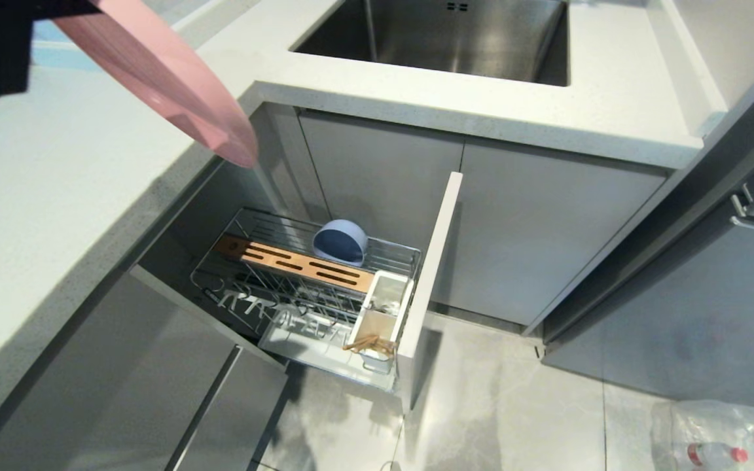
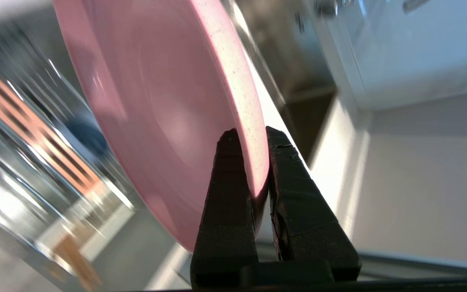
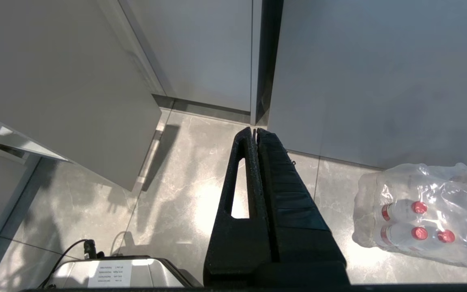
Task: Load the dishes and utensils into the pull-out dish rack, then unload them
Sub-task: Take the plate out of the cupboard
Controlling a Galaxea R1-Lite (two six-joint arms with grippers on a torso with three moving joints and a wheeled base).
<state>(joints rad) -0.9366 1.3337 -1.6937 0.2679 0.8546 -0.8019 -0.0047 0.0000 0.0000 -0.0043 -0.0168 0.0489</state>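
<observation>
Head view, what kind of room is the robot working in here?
Most likely a home kitchen: a steel sink set in a pale countertop, grey base cabinets, and a pull-out dish rack holding a blue bowl.

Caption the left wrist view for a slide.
Left gripper shut on the pink plate's rim, carried above the pulled-out dish rack.

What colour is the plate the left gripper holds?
Matte pink plate, faintly speckled along the rim; left wrist view shows it best.
</observation>
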